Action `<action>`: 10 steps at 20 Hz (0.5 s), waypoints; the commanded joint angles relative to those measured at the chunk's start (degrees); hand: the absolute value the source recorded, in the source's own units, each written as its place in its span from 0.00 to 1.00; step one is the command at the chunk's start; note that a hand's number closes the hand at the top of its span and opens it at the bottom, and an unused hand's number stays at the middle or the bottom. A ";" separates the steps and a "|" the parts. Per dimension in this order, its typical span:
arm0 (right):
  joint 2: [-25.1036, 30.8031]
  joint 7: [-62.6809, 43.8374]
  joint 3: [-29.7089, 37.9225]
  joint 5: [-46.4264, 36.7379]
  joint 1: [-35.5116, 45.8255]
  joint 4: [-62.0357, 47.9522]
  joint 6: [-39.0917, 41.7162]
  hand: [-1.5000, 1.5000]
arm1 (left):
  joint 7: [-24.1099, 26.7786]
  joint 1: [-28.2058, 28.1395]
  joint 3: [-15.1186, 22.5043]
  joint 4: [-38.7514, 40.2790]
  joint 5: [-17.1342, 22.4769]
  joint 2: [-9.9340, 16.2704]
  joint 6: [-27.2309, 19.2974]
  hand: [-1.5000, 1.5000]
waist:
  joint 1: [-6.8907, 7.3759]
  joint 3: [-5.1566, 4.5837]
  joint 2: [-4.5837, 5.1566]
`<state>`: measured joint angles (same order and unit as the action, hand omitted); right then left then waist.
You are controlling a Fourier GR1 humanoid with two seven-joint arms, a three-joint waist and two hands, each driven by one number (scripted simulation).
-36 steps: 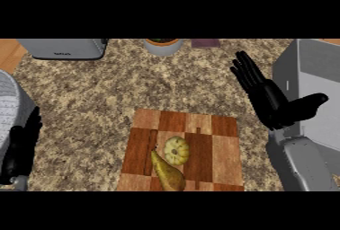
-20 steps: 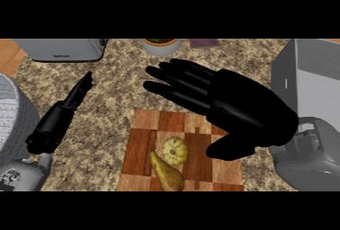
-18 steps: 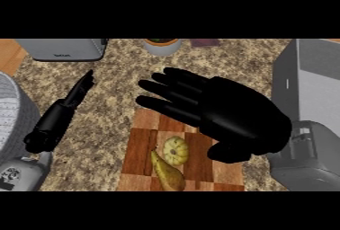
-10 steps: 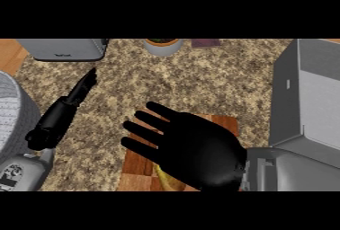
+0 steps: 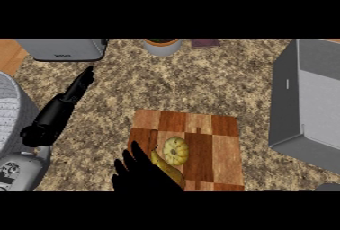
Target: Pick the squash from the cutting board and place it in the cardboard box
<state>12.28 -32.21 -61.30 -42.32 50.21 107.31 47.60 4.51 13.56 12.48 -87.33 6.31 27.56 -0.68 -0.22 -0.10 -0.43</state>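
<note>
**On the board: squash not yet lifted**

Across the head view, a speckled granite counter [image 5: 199, 85] fills the frame, with a strip of wood surface seen at the upper left corner. A checkered wooden cutting board [image 5: 212, 148] lies on the counter toward the lower middle. On it the squash [image 5: 175, 150], pale yellow and ribbed, is seen lying left of centre, with a darker yellow pear running down toward the board's lower edge.

The box [image 5: 309, 108], grey in colour, stands at the right edge, well apart from the squash; its open inside is seen from above and nothing can be made out in it. A grey appliance [image 5: 63, 48] is placed at the upper left, a small pot [image 5: 162, 45] at the top middle, and a dark flat item [image 5: 206, 42] just beside it.

The right hand [image 5: 143, 177] is seen at the lower edge, its fingers spread and straight, over the board's lower left corner, just beside the pear; nothing is held. The left hand [image 5: 69, 96] is seen at the left, fingers straight and pointing up the counter, holding nothing.
</note>
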 commanded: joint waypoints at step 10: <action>-12.12 -15.12 -5.74 -5.18 -9.66 -5.41 11.30 0.00 | 2.85 -3.43 -1.52 -0.33 -2.91 -1.79 2.42 0.50 | 0.51 0.07 0.25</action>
<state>2.72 -43.40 -66.59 -47.35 42.28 102.84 53.38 6.78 12.39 11.25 -86.12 4.21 25.88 0.87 -0.05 -0.04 -0.17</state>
